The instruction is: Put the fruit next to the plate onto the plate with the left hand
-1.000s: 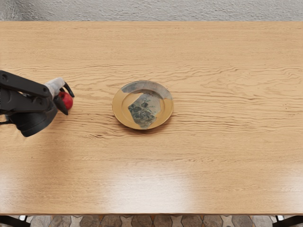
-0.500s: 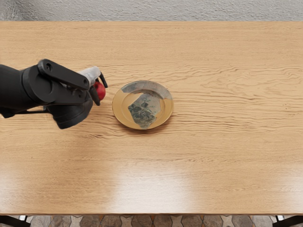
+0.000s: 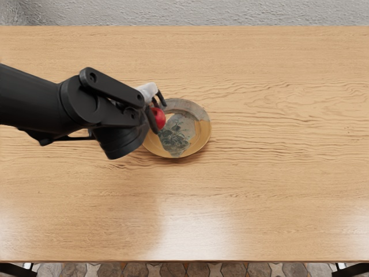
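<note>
While fingers [image 3: 147,90] of the left hand [image 3: 149,105] grip one fruit [image 3: 159,118] (red), one plate [image 3: 202,129] lies beneath.

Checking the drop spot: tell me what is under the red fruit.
Under the small red fruit in the black left hand lies the round gold metal plate, its left side. The hand hides that rim; contact cannot be judged.

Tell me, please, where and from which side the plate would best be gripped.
Probably the plate at its right rim, coming from the right: it lies flat and shallow, so only the thin edge offers purchase, and the left robot hand, holding the red fruit, hangs over its left rim.
</note>
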### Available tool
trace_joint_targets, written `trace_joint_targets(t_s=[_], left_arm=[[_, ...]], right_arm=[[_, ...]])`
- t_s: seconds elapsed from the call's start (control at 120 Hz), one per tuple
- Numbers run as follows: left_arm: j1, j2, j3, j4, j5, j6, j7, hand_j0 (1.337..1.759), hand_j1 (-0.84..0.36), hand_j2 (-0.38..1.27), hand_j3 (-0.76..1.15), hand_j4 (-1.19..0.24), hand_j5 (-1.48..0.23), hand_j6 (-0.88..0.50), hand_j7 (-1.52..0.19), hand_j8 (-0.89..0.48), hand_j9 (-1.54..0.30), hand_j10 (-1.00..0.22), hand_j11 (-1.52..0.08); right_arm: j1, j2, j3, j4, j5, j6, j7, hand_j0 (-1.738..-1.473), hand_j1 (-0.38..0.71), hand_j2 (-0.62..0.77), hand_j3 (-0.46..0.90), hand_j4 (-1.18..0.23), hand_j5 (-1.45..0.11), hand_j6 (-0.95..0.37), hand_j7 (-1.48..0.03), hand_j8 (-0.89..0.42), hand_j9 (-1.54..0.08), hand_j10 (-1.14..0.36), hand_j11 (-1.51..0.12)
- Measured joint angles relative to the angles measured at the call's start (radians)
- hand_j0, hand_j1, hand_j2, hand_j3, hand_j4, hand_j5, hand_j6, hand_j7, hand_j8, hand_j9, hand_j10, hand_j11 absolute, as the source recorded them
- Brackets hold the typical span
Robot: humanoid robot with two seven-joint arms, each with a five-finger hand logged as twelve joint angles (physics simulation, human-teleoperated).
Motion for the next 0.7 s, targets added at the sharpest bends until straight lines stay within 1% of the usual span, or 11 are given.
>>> trace_joint_targets(t_s=[0.083,0.167,0.242,0.325,0.425,0.492,0.55,0.7], left_arm=[[0.002,0.0,-0.012,0.008,0.002,-0.011,-0.001,1.658,-0.01,0.11,0.0,-0.31,-0.42,-0.27,-0.42,-0.28,-0.42,-0.32,-0.42],[0.013,0.0,-0.018,0.026,0.003,-0.039,-0.002,1.658,0.11,0.08,0.0,-0.21,-0.29,-0.19,-0.28,-0.19,-0.28,-0.22,-0.28],[0.027,0.057,-0.036,0.045,0.004,-0.054,-0.002,1.658,0.18,0.05,0.0,-0.15,-0.21,-0.13,-0.2,-0.14,-0.2,-0.15,-0.2],[0.044,0.153,-0.059,0.057,0.005,-0.063,-0.004,1.658,0.23,0.04,0.0,-0.11,-0.14,-0.09,-0.14,-0.09,-0.14,-0.11,-0.14],[0.046,0.276,-0.091,0.063,0.005,-0.097,-0.005,1.658,0.27,0.02,0.0,-0.07,-0.09,-0.06,-0.09,-0.06,-0.09,-0.07,-0.09],[0.047,0.391,-0.121,0.065,0.006,-0.155,-0.006,1.658,0.29,0.02,0.0,-0.05,-0.07,-0.05,-0.07,-0.05,-0.07,-0.06,-0.07],[0.071,0.491,-0.162,0.066,0.006,-0.216,-0.007,1.658,0.3,0.01,0.0,-0.04,-0.06,-0.04,-0.06,-0.04,-0.06,-0.05,-0.06],[0.136,0.657,-0.267,0.066,0.011,-0.355,-0.008,1.658,0.32,0.01,0.0,-0.03,-0.04,-0.03,-0.04,-0.03,-0.04,-0.03,-0.04]], right_arm=[[0.0,0.0,0.0,0.0,0.0,0.0,0.0,-1.658,-0.35,0.0,0.0,0.0,0.0,0.0,0.0,0.0,0.0,0.0,0.0],[0.0,0.0,0.0,0.0,0.0,0.0,0.0,-1.658,-0.35,0.0,0.0,0.0,0.0,0.0,0.0,0.0,0.0,0.0,0.0],[0.0,0.0,0.0,0.0,0.0,0.0,0.0,-1.658,-0.35,0.0,0.0,0.0,0.0,0.0,0.0,0.0,0.0,0.0,0.0],[0.0,0.0,0.0,0.0,0.0,0.0,0.0,-1.658,-0.35,0.0,0.0,0.0,0.0,0.0,0.0,0.0,0.0,0.0,0.0],[0.0,0.0,0.0,0.0,0.0,0.0,0.0,-1.658,-0.35,0.0,0.0,0.0,0.0,0.0,0.0,0.0,0.0,0.0,0.0],[0.0,0.0,0.0,0.0,0.0,0.0,0.0,-1.658,-0.35,0.0,0.0,0.0,0.0,0.0,0.0,0.0,0.0,0.0,0.0],[0.0,0.0,0.0,0.0,0.0,0.0,0.0,-1.658,-0.35,0.0,0.0,0.0,0.0,0.0,0.0,0.0,0.0,0.0,0.0],[0.0,0.0,0.0,0.0,0.0,-0.001,0.0,-1.658,-0.35,0.0,0.0,0.0,0.0,0.0,0.0,0.0,0.0,0.0,0.0]])
